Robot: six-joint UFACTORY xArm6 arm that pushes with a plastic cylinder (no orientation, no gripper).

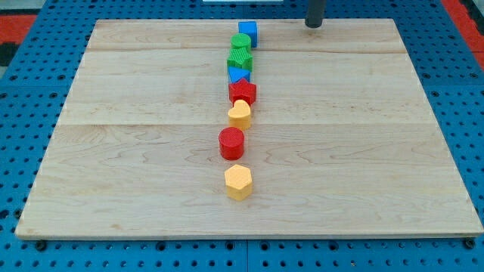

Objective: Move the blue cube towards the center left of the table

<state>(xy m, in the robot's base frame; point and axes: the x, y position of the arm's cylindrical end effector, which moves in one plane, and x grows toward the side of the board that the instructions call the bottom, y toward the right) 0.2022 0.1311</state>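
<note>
The blue cube [247, 32] sits at the view's top, at the head of a line of blocks running down the board's middle. My tip [314, 24] is at the view's top edge, to the right of the blue cube and well apart from it. Below the cube come a green round block [240, 41], a green ridged block [240, 59], a blue triangular block [238, 75], a red star-like block [243, 92], a yellow heart block [240, 114], a red cylinder [231, 143] and a yellow hexagonal block [238, 181].
The wooden board [113, 151] lies on a blue perforated surface [23, 113]. A red area [465, 15] shows at the view's top right corner.
</note>
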